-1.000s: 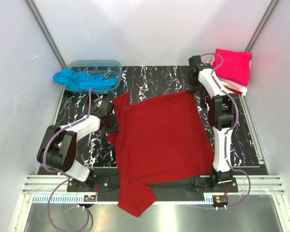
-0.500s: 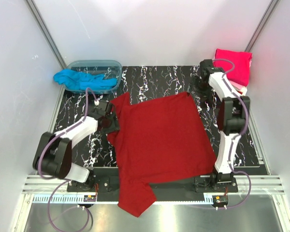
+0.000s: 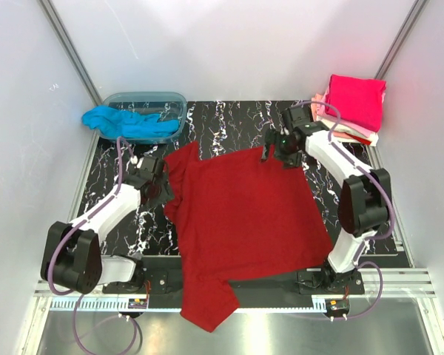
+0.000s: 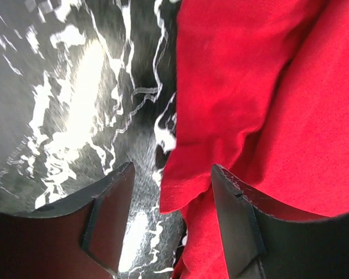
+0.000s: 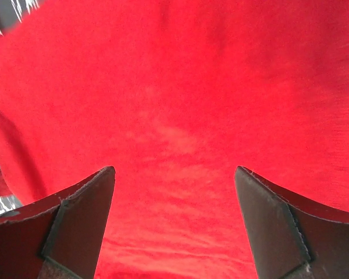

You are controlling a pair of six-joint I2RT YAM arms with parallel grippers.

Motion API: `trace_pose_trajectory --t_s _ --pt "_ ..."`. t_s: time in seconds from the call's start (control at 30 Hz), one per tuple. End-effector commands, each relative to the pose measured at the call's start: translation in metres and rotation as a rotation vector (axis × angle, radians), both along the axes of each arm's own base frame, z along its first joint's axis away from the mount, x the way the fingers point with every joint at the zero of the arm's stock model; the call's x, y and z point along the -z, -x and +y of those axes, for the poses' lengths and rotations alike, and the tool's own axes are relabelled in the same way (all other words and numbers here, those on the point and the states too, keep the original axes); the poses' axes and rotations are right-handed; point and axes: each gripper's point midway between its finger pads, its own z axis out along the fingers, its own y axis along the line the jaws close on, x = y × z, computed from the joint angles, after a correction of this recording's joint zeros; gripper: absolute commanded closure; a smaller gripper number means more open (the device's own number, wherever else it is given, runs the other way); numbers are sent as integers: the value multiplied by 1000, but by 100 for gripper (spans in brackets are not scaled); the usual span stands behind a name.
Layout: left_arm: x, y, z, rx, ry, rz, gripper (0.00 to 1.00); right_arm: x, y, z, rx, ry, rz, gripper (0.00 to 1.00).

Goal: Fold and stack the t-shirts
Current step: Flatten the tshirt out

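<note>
A dark red t-shirt [image 3: 244, 214] lies spread flat on the black marbled mat [image 3: 229, 118], one sleeve hanging over the near edge. My left gripper [image 3: 163, 191] sits at the shirt's left edge. In the left wrist view it [image 4: 171, 171] is open, and a folded lip of the red t-shirt [image 4: 250, 104] lies loose between its fingers. My right gripper [image 3: 268, 153] hovers over the shirt's far edge. In the right wrist view it [image 5: 174, 171] stands wide open above smooth red t-shirt cloth [image 5: 180, 87], holding nothing.
A translucent tub [image 3: 163, 100] stands at the back left with a turquoise t-shirt [image 3: 122, 122] draped over its rim. Folded shirts are stacked at the back right, a magenta one [image 3: 355, 100] on top. White walls close in both sides.
Both grippers have opened. The right arm swung left from the shirt's far right corner to its far edge. The left gripper drew back slightly along the shirt's left side.
</note>
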Motion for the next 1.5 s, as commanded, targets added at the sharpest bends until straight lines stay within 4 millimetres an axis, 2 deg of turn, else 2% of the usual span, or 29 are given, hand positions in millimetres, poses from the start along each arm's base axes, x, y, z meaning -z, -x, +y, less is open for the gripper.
trace_pose_trajectory --t_s 0.0,0.1,0.2,0.27,0.3,0.33,0.37,0.4,0.43,0.5,0.53,0.57,0.6,0.63,0.67,0.7,0.77,0.87,0.93,1.03,1.07,1.17,1.2,1.23,1.27,1.33,1.43,1.47 --pt "10 8 -12 2 87 -1 41 0 2 19 -28 -52 5 9" --pt "20 11 -13 8 91 23 47 11 -3 23 -36 -57 31 9" --pt "28 13 -16 21 103 42 50 33 -11 29 -57 -56 78 9" --pt "32 12 -18 28 111 46 53 37 -19 33 -64 -57 77 9" --pt "35 10 -20 34 112 52 57 42 -21 34 -72 -55 89 9" --pt "35 8 -20 35 110 55 69 54 -23 34 -76 -43 110 9" --pt "35 6 -20 43 106 55 76 55 -30 35 -80 -42 106 9" --pt "32 2 -18 41 91 48 81 70 -32 35 -87 -30 131 8" --pt "29 -1 -16 39 77 38 90 76 -35 35 -92 -21 138 8" --pt "19 -8 -10 42 48 16 97 82 -44 34 -90 -6 144 8" --pt "15 -12 -5 37 32 5 100 99 -45 30 -90 12 176 8" --pt "14 -12 3 37 14 15 100 100 -51 28 -82 16 178 8" --pt "6 -19 8 34 0 2 100 106 -55 19 -59 23 190 8" --pt "2 -21 21 8 -53 2 100 117 -56 12 -43 32 213 8" --pt "1 -17 29 -9 -84 26 100 119 -59 5 -23 38 218 8" --pt "-5 -24 30 -13 -80 8 100 126 -64 -13 24 59 231 8" --pt "-10 -32 36 -16 -86 9 100 132 -65 -32 73 69 254 8" --pt "-15 -44 56 -41 -128 48 100 137 -68 -66 150 72 264 7" --pt "-18 -53 64 -34 -129 66 100 132 -72 -80 176 69 250 7" --pt "-23 -74 70 16 -177 123 100 130 -73 -82 176 63 253 7" --pt "-22 -88 70 47 -190 135 100 131 -72 -79 174 53 255 8" --pt "-21 -109 60 113 -158 148 87 128 -71 -68 163 -6 258 8" --pt "-23 -112 58 119 -150 148 71 127 -70 -67 160 -13 260 9" --pt "-27 -115 55 126 -141 141 61 125 -68 -67 159 -15 263 9" --pt "-38 -118 53 129 -133 108 52 123 -67 -66 154 -19 262 9" --pt "-53 -115 43 140 -125 80 41 110 -69 -65 143 -24 242 9" --pt "-88 -100 33 125 -129 4 39 86 -73 -62 127 -41 213 8" --pt "-84 -88 31 117 -116 16 39 75 -74 -60 117 -44 195 8"
